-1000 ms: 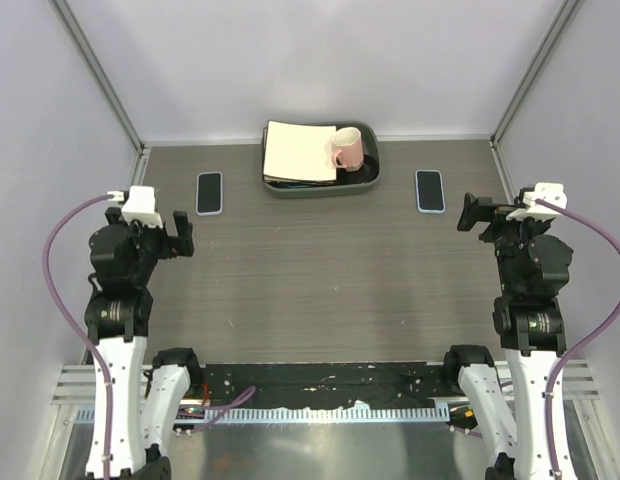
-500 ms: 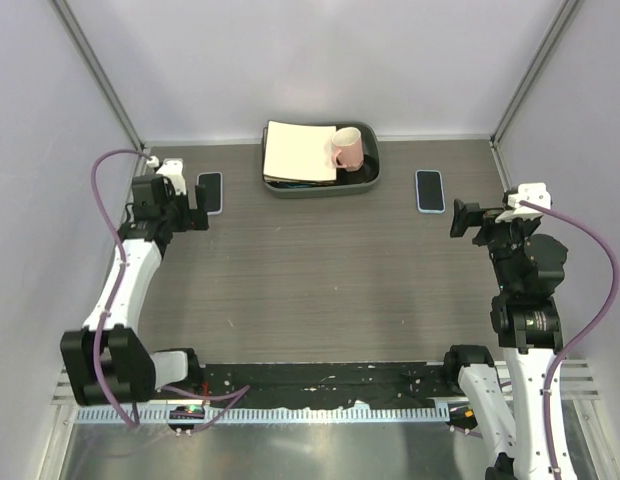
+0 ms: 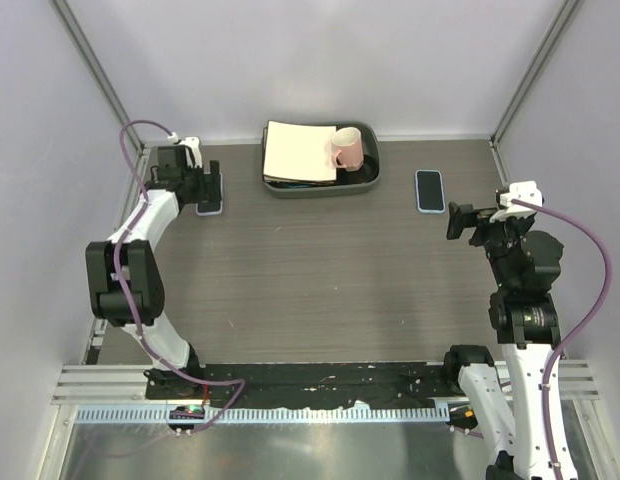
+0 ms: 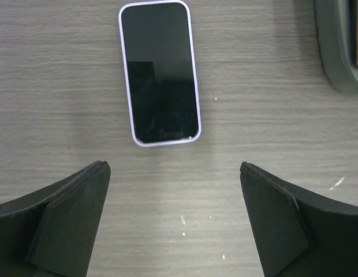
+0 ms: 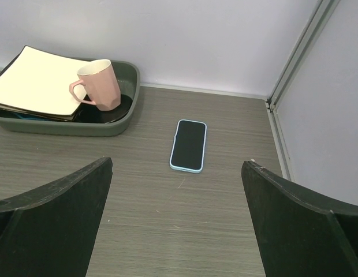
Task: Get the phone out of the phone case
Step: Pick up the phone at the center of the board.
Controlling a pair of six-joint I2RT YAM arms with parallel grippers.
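The left claw [image 4: 172,168] hangs wide open over the grey wood-grain surface [image 4: 271,133], fingers spread just short of a dark-screened phone [image 4: 160,72] lying face up in its lilac case [image 4: 126,86], while the right claw [image 5: 178,163], likewise spread and empty, faces a blue-cased second phone [image 5: 189,145].

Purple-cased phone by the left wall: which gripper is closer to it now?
Left. The left gripper hangs open just short of the purple-cased phone, which lies flat ahead of its fingers. The right gripper is far across the table, beside the blue-cased phone.
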